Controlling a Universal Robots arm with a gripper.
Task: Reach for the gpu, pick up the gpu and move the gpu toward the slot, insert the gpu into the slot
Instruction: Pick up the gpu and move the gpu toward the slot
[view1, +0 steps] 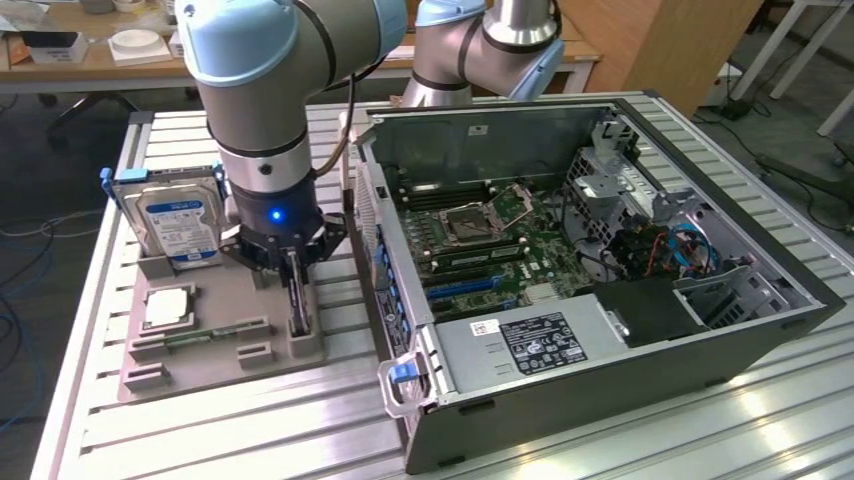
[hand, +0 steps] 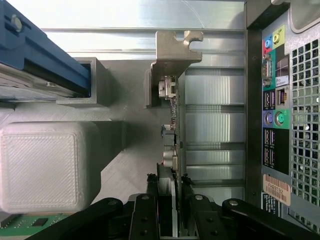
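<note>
Jaws down and pinched narrow on the thin dark gpu card with its silver end bracket (hand: 167, 90), which stands on edge in the grey plastic holder tray (view1: 214, 350) (just beside the open black computer case (view1: 601, 250))

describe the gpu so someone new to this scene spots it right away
Left of the open computer case in the exterior view sits a grey parts tray. The gpu is the thin dark card standing on edge at the tray's case side, with the gripper closed on it. The hard drive is silver with a blue label, the memory stick green.
</note>
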